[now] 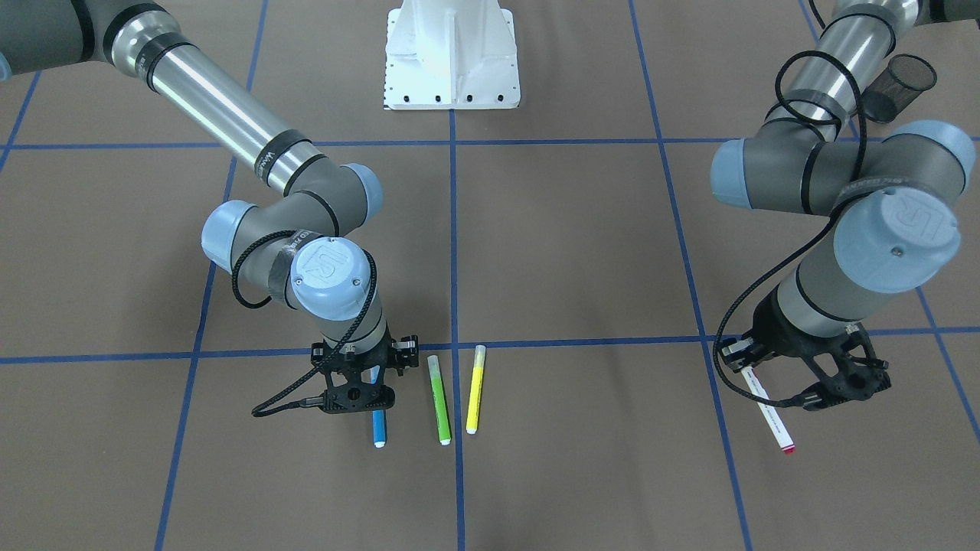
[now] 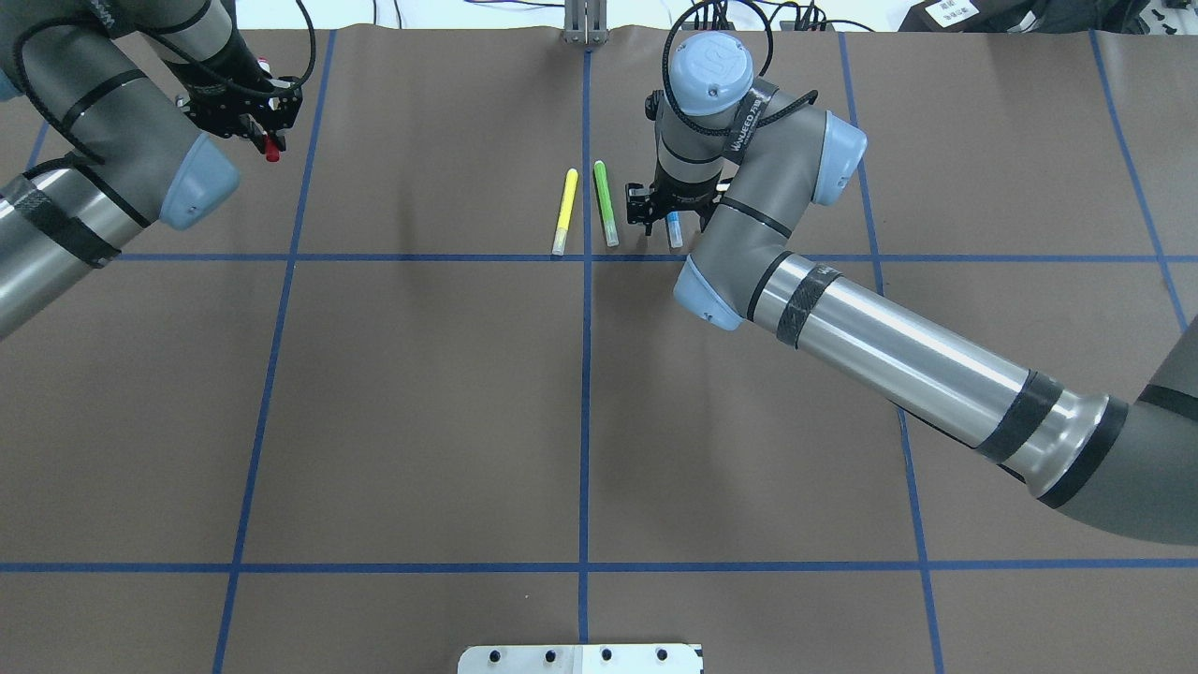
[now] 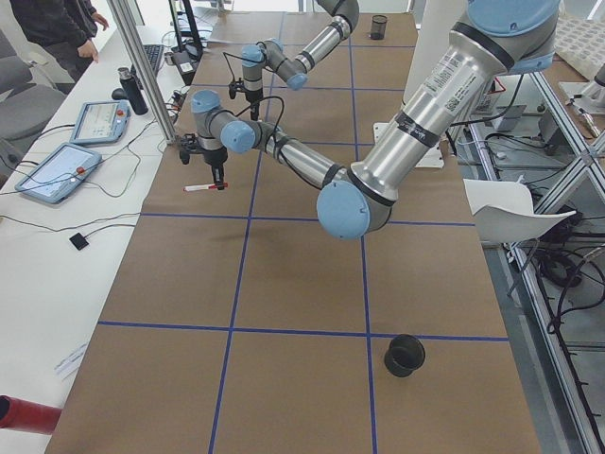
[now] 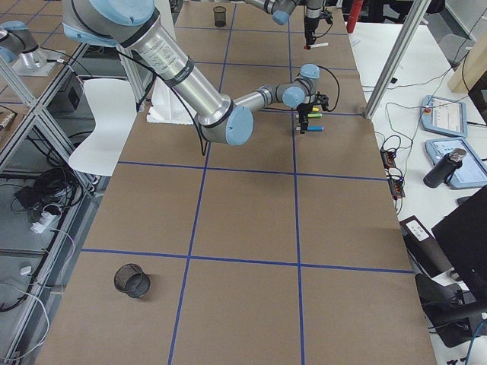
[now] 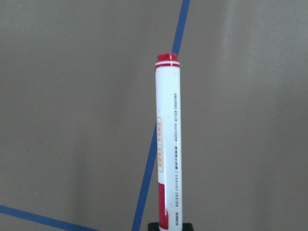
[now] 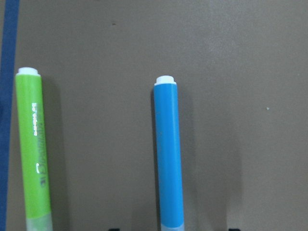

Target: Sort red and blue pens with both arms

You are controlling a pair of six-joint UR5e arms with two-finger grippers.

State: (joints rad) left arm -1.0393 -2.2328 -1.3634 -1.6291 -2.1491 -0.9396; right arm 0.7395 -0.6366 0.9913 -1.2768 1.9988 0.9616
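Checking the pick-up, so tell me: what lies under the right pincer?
The blue pen lies flat on the brown table under the right pincer, beside a green pen. From the front, the pincer covers its middle; mainly one end sticks out.

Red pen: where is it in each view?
Front-facing: red pen lower right.
Overhead: red pen top left, only its end shows.
Exterior left: red pen upper left, horizontal.
Exterior right: red pen at top, right of centre.
Left wrist: red pen centre, upright.
Right wrist: not in it.
Shared landmark: blue tape line beside it.
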